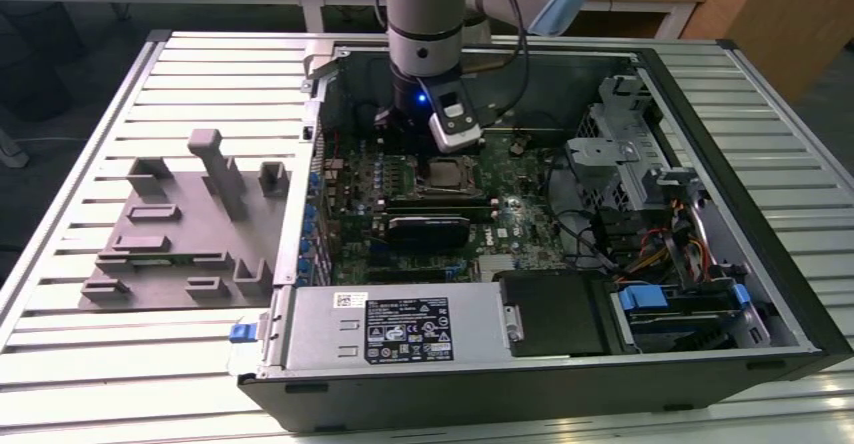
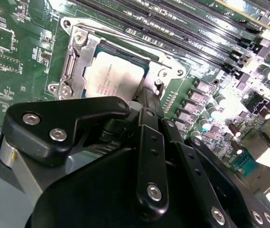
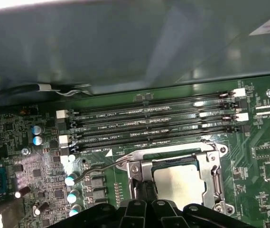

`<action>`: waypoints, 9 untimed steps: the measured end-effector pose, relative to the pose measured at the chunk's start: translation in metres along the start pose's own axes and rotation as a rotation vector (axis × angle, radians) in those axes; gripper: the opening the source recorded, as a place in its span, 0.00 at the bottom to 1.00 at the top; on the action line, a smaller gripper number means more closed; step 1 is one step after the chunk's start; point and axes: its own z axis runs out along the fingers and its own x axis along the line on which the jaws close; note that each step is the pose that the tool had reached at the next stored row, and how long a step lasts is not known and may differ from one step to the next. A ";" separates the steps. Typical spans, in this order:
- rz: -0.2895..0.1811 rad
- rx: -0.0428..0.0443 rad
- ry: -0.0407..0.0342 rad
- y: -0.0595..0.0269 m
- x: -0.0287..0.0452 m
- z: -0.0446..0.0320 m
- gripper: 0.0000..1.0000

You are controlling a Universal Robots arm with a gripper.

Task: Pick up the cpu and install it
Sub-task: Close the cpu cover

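The cpu (image 1: 445,175) is a pale silver square lying flat inside the metal socket frame (image 2: 78,52) on the green motherboard (image 1: 521,224). It also shows in both wrist views, cpu (image 2: 113,78) and cpu (image 3: 180,180). My gripper (image 1: 435,157) hangs just above the socket's edge nearest the exterior view's left. Its black fingers (image 2: 149,102) sit pressed together beside the cpu, not around it, with nothing between them; the gripper (image 3: 145,187) looks shut. A thin wire socket lever (image 3: 99,169) stands loose beside the frame.
The motherboard lies in an open computer case (image 1: 747,294) on a slatted table (image 1: 80,364). Several memory slots (image 3: 149,126) run beside the socket. A grey moulded fixture tray (image 1: 174,234) sits at the exterior view's left. Power supply (image 1: 387,329), drive cage and cables (image 1: 641,254) crowd the case.
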 end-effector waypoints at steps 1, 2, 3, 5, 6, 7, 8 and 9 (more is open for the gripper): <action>0.000 0.0001 0.0001 -0.0001 0.0001 0.0003 0.11; 0.000 0.0003 0.0002 -0.0001 0.0002 0.0003 0.11; 0.000 0.0003 0.0002 -0.0001 0.0003 0.0005 0.11; 0.000 -0.0002 -0.0001 0.0000 0.0003 0.0015 0.11; 0.000 -0.0001 0.0000 0.0000 0.0003 0.0020 0.11; 0.000 0.0000 0.0000 -0.0001 0.0004 0.0024 0.11; 0.000 0.0001 0.0001 -0.0001 0.0005 0.0026 0.11; 0.000 0.0002 0.0001 -0.0002 0.0005 0.0028 0.11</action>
